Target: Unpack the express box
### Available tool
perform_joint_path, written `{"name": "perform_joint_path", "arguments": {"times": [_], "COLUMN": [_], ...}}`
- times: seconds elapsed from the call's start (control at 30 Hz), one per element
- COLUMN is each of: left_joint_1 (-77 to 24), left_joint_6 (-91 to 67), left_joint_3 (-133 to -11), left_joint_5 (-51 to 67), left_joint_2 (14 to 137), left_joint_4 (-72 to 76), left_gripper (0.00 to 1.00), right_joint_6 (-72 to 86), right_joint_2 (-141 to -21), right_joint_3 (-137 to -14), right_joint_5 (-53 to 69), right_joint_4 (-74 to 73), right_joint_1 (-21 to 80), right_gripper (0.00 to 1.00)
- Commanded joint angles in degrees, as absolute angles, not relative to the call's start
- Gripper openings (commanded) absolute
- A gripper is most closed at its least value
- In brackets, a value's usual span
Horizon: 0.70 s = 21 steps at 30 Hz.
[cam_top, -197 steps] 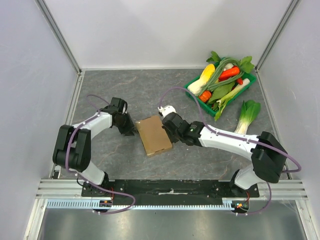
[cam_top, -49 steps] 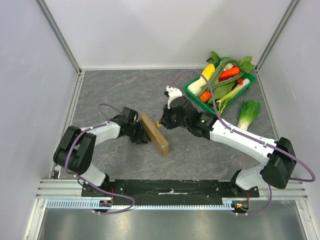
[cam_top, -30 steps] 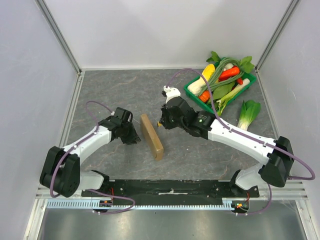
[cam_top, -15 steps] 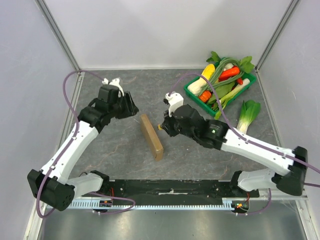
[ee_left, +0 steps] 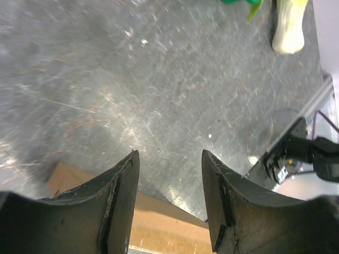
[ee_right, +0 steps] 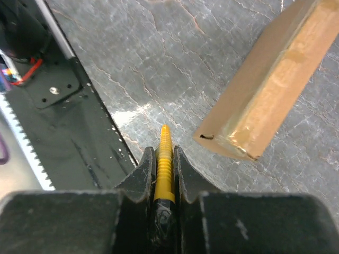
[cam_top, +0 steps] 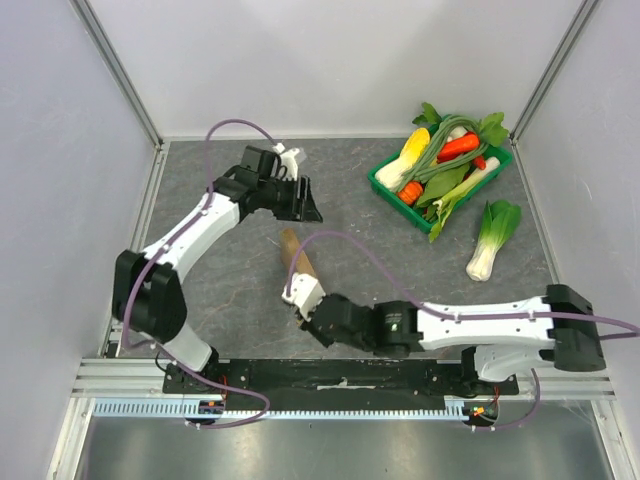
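Note:
The express box (cam_top: 297, 256) is a flat brown cardboard box standing on its long edge mid-table, its near end hidden behind my right gripper. My left gripper (cam_top: 307, 208) is open and empty, just behind the box. In the left wrist view the box (ee_left: 159, 233) lies below the spread fingers (ee_left: 119, 201). My right gripper (cam_top: 301, 299) sits at the box's near end, by the base rail. In the right wrist view it (ee_right: 164, 152) is shut on a yellow ridged tool (ee_right: 164, 169), whose tip points past the box's taped corner (ee_right: 265, 95).
A green tray (cam_top: 384, 183) of vegetables stands at the back right. A bok choy (cam_top: 489, 238) lies loose beside it and also shows in the left wrist view (ee_left: 288, 26). The black base rail (ee_right: 63, 121) lies close under my right gripper.
My left gripper has swung from the box's left side to just behind the box. My right arm has moved from the box's right side to its near end, still holding the yellow tool.

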State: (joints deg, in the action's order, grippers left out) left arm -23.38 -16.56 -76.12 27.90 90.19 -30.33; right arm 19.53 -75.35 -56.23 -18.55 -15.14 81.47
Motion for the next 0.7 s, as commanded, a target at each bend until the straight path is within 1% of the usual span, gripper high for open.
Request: {"name": "perform_joint_path", "arguments": {"times": [0.0,0.07,0.2,0.43,0.53,0.67], "left_joint_1": [-25.4,-26.3,-27.0,-27.2,-27.2,-27.4], "left_joint_6": [-10.9,-8.5,-5.4,-3.2,-3.2,-4.2], "left_joint_3": [-77.4,-78.8,-79.9,-79.9,-79.6,-77.1], "left_joint_5": [38.8,37.8,34.7,33.3,34.0,38.7], "left_joint_2": [94.1,96.1,98.0,98.1,97.9,97.4], "left_joint_4": [-28.6,-32.1,-37.1,-40.5,-41.0,-39.4], "left_gripper": [0.56,0.55,0.54,0.51,0.5,0.5], "right_joint_6": [18.4,18.2,15.8,14.8,15.9,17.5], "right_joint_2": [-80.0,-81.9,-86.7,-91.7,-93.1,-93.4], "right_joint_3": [-54.9,-55.5,-56.2,-56.3,-56.3,-56.0], "right_joint_5": [-32.2,-36.7,-39.3,-43.1,-44.8,-46.8], "right_joint_4": [-7.0,-5.6,-5.3,-4.3,-4.9,-6.0], "right_joint_1": [86.3,88.2,89.0,89.0,89.0,88.8], "right_gripper": [0.0,0.0,0.0,0.0,0.0,0.0]}}
